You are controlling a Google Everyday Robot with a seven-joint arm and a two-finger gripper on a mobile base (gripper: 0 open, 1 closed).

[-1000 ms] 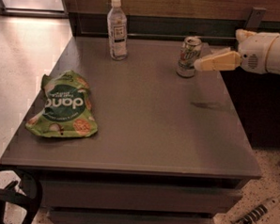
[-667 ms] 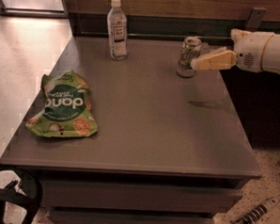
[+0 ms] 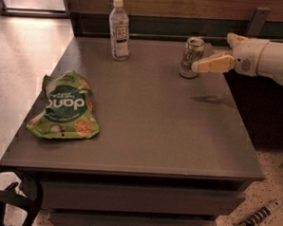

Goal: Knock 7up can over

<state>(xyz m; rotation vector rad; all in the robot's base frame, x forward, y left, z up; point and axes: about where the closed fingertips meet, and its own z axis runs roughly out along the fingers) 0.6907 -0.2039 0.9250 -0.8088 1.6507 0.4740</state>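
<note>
The 7up can (image 3: 191,55) stands upright on the grey table (image 3: 145,129), near its back right edge. It is silver-white with green and red marks. My gripper (image 3: 212,53) reaches in from the right at can height. It is open and holds nothing. One yellowish finger (image 3: 213,65) points left, with its tip at the can's right side, touching it or nearly so. The other finger (image 3: 232,39) angles up behind it.
A clear plastic bottle (image 3: 119,30) with a white cap stands at the back, left of the can. A green snack bag (image 3: 66,106) lies flat at the table's left side. A dark wall panel runs behind the table. The table's right edge drops off just below my arm.
My gripper has moved slightly left, bringing the lower finger's tip up to the can. The can still stands upright in the same spot.
</note>
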